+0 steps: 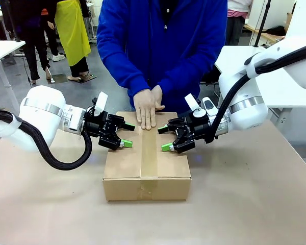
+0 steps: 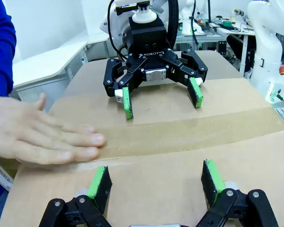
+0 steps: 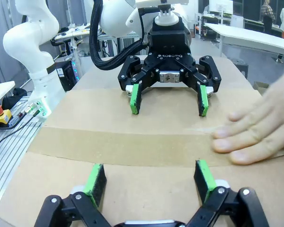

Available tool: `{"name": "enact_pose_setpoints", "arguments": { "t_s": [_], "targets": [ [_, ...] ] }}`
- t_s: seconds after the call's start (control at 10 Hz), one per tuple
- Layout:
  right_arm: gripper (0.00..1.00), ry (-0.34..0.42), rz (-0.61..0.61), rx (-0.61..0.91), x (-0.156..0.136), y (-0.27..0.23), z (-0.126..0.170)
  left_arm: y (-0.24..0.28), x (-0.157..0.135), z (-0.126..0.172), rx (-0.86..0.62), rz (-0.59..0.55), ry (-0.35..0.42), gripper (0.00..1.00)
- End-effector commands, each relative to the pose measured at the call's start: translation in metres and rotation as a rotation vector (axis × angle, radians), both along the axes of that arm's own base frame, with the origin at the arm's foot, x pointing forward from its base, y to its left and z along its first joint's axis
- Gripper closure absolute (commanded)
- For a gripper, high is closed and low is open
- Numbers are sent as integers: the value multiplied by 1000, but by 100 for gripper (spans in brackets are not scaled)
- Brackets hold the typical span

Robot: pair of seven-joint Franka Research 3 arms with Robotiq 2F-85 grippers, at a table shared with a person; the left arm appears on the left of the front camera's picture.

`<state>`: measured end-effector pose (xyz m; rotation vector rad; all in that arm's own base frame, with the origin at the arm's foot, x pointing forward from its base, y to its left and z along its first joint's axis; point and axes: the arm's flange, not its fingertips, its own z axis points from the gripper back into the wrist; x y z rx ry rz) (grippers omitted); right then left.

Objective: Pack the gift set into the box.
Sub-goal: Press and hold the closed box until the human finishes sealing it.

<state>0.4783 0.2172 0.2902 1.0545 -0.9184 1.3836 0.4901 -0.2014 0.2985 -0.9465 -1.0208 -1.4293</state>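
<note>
From the front: box (image 1: 147,168) shut on the counter (image 1: 245,204), tape strip (image 1: 149,153) down its seam, person's hands (image 1: 147,106) flat on the far end, left claw (image 1: 123,135) and right claw (image 1: 166,138) spread open either side. From the left wrist: own green pads (image 2: 98,182) apart above the near flap. From the right wrist: same open stance; best to press both flaps evenly, clear of the hands.

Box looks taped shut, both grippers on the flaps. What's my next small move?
Probably hold both in place. The box has tape along its seam, the person's hands press its far end, and the left gripper and right gripper, both open, flank it.
</note>
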Motion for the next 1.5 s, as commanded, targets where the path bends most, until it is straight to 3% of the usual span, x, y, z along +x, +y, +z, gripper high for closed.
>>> {"name": "enact_pose_setpoints", "arguments": {
  "t_s": [0.0, 1.4],
  "targets": [
    [0, -26, -2, 16, 0, 0, -3, 0, -1, -4, 5, -2, -4, 0],
    [0, -26, -2, 16, 0, 0, -3, 0, -1, -4, 5, -2, -4, 0]
  ]
}}
